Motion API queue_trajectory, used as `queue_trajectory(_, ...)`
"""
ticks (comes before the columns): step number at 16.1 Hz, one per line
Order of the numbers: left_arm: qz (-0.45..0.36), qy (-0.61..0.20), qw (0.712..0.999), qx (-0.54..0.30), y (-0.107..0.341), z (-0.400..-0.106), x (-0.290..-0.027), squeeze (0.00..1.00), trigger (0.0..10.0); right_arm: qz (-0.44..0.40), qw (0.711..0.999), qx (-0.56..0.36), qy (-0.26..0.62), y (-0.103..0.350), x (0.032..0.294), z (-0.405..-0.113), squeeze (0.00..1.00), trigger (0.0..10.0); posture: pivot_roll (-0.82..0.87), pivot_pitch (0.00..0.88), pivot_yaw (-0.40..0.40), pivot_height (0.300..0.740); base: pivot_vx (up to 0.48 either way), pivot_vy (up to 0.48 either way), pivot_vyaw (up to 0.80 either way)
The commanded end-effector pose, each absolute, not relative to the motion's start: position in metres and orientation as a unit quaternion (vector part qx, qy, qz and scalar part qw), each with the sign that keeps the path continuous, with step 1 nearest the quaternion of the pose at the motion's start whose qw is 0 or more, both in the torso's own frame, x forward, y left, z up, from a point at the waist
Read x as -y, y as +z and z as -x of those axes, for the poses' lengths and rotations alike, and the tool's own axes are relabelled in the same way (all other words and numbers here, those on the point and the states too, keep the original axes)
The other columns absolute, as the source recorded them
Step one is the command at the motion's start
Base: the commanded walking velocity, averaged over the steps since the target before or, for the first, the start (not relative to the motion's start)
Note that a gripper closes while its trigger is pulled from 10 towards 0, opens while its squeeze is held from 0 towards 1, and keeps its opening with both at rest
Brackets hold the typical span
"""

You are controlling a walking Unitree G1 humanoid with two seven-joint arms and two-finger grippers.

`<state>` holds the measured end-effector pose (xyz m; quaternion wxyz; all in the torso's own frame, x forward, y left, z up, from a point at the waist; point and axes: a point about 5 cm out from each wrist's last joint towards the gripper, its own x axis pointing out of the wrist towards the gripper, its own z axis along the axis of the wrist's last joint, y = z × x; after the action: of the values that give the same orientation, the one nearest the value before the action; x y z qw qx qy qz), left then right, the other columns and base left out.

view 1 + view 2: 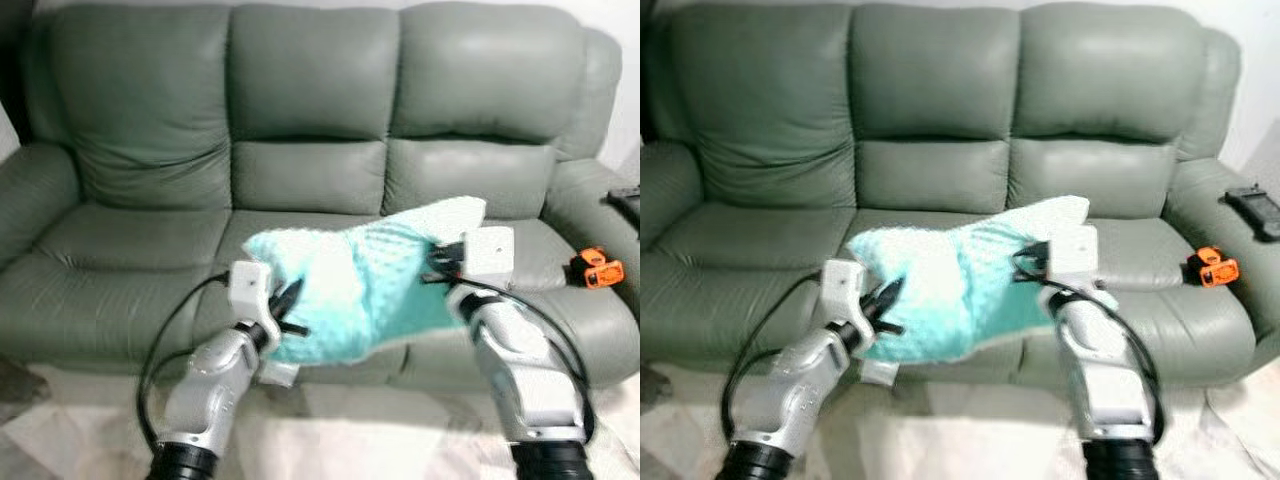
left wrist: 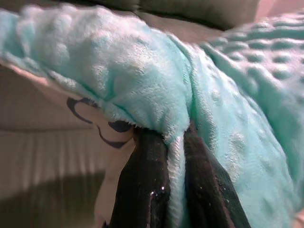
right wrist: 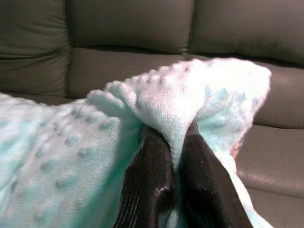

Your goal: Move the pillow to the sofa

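A mint-green dotted plush pillow (image 1: 350, 285) hangs between my two arms, held up in front of the middle seat of the grey-green leather sofa (image 1: 150, 240). My left gripper (image 1: 288, 310) is shut on the pillow's left edge; in the left wrist view its black fingers (image 2: 145, 190) pinch a fold of the fabric (image 2: 142, 80). My right gripper (image 1: 440, 262) is shut on the pillow's right corner, and the right wrist view shows both fingers (image 3: 152, 185) clamped on the fluffy corner (image 3: 180, 104).
An orange and black object (image 1: 597, 268) lies on the sofa's right seat cushion. A black device (image 1: 1255, 210) rests on the right armrest. The left and middle seats are bare. Pale floor shows below the sofa front.
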<state>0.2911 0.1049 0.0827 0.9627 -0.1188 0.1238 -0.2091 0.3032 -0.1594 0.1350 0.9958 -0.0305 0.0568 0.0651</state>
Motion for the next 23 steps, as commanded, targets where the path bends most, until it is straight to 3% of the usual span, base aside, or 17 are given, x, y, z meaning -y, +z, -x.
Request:
queue_trajectory(1,0.121,-0.215,0.963,-0.109,0.0891,-0.2941,-0.1007,0.00,10.0,0.031,0.996,-0.045,0.066,0.1407,0.1610,-0.3050,0.00,10.0,-0.22,0.000,0.011,0.740,0.000,0.000,0.00)
queue_trajectory(6,0.133,-0.220,0.961,-0.101,0.0910,-0.2954,-0.1016,0.00,10.0,0.032,0.996,-0.042,0.066,0.1419,0.1608,-0.3060,0.00,10.0,-0.22,0.000,0.015,0.740,0.000,0.000,0.00)
queue_trajectory(14,0.138,-0.222,0.960,-0.101,0.0913,-0.2948,-0.1018,0.00,10.0,0.030,0.996,-0.042,0.066,0.1413,0.1594,-0.3055,0.00,10.0,-0.22,0.000,0.021,0.740,0.226,0.353,0.00)
queue_trajectory(23,0.121,-0.246,0.957,-0.095,0.0933,-0.2934,-0.0956,0.00,10.0,0.029,0.997,-0.042,0.062,0.1411,0.1596,-0.3040,0.00,10.0,-0.22,0.000,0.025,0.740,0.000,0.000,0.00)
